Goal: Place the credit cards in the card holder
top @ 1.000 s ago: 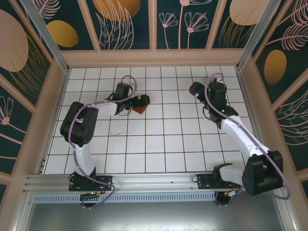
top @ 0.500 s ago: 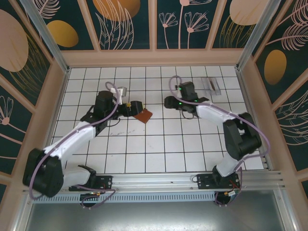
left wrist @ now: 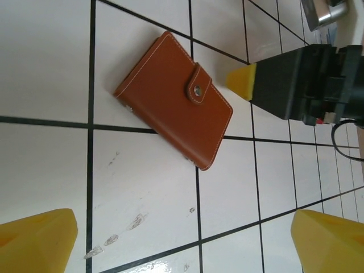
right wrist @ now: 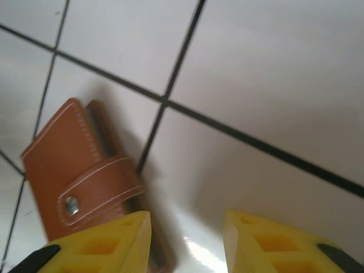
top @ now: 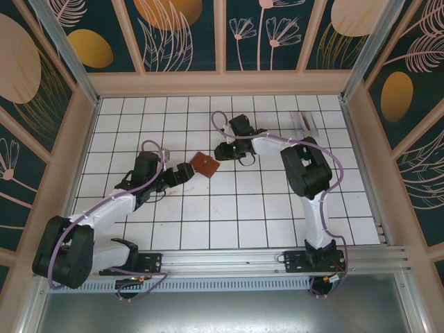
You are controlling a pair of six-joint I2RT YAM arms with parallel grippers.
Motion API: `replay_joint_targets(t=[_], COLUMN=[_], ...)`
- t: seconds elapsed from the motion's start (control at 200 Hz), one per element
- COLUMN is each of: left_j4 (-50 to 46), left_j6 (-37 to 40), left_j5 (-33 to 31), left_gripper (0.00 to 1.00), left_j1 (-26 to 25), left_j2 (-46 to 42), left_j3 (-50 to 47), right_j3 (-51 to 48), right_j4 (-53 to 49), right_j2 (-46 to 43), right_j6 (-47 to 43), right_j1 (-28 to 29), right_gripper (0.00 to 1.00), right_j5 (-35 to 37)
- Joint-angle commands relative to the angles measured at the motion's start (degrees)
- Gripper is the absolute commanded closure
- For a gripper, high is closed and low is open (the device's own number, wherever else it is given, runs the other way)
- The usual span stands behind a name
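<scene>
Right claw (top: pixel 223 151) just beside snapped-shut card holder (top: pixel 205 165)

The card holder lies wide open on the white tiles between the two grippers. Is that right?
Not quite. The card holder is closed, its snap strap fastened, as the left wrist view shows. It does lie on the white tiles between the left gripper and the right gripper.

Bright, even light from above leaves only soft shadows on the white bench (top: pixel 229 208). The left wrist view is sharp, with glare low down; the right wrist view is blurred, the card holder (right wrist: pixel 62 165) soft-edged.
</scene>
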Motion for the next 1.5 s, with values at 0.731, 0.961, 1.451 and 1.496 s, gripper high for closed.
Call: replay_joint_targets(t=[0.731, 0.961, 1.451, 1.496], left_j4=[15.68, 12.68, 8.55, 10.55], left_j6=[-6.12, -2.82, 2.34, 1.95], left_j5=[4.86, 2.5, 6.12, 7.68], left_gripper=[0.48, 0.5, 0.53, 0.53], left_j1=[0.78, 1.57, 3.87, 3.86], left_j2=[22.33, 26.85, 34.85, 34.88], left_j3=[5.37, 10.18, 19.47, 18.73], right_j3=[-8.11, -8.82, -9.04, -9.31], right_j4=[3.11, 3.93, 8.68, 10.16], right_j2=[-2.68, -2.13, -5.57, -5.43], right_j6=[5.52, 5.95, 10.56, 11.73], right_j1=[3.09, 2.88, 1.26, 1.26], right_gripper=[0.92, 0.96, 0.7, 0.7], right_j5=[-18.8, -17.98, -16.31, -16.27])
